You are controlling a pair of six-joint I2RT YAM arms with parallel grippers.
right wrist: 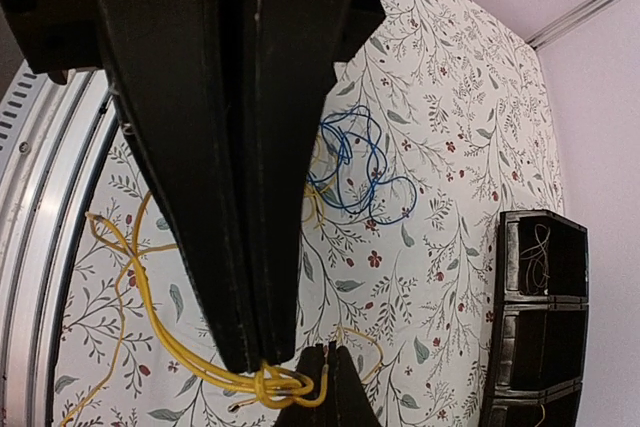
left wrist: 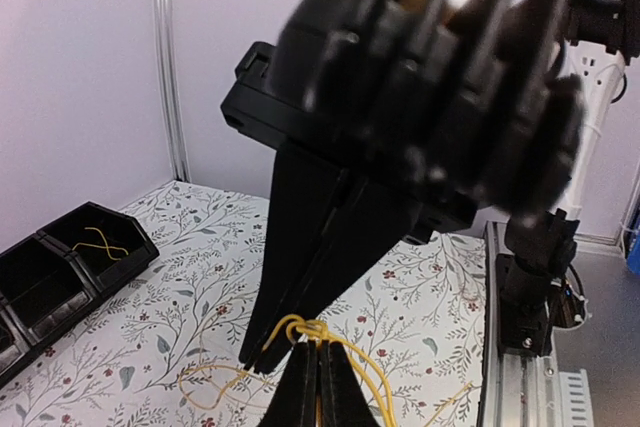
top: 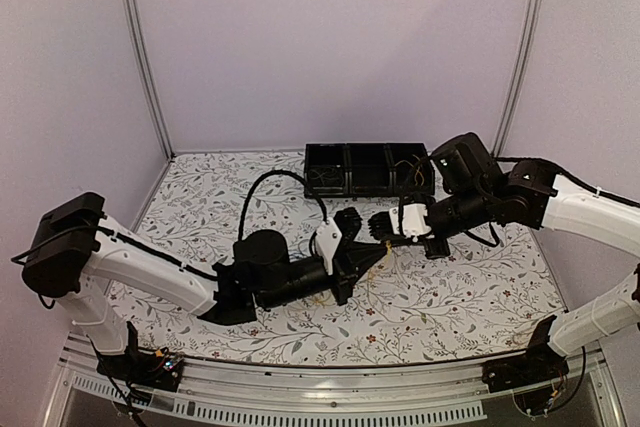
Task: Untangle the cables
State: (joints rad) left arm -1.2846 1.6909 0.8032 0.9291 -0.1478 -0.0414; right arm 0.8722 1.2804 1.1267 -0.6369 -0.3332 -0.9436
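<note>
Both my tools meet high over the middle of the table (top: 200,209). My right gripper (right wrist: 262,363) is clamped fully closed, tips pinching the yellow cable (right wrist: 150,312) right at its knot. My left gripper (left wrist: 318,349) is closed tight too, nipping that same knot from the opposite side. The blue cable (right wrist: 356,173) lies loose nearby. The danger: pulling apart with grips this close could cinch the knot tighter, the thin strand could slip free, or trailing loops could snag the blue one.

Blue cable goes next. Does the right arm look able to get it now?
Probably not yet: the right gripper is shut on the yellow cable, though the blue cable lies uncovered nearby.
</note>
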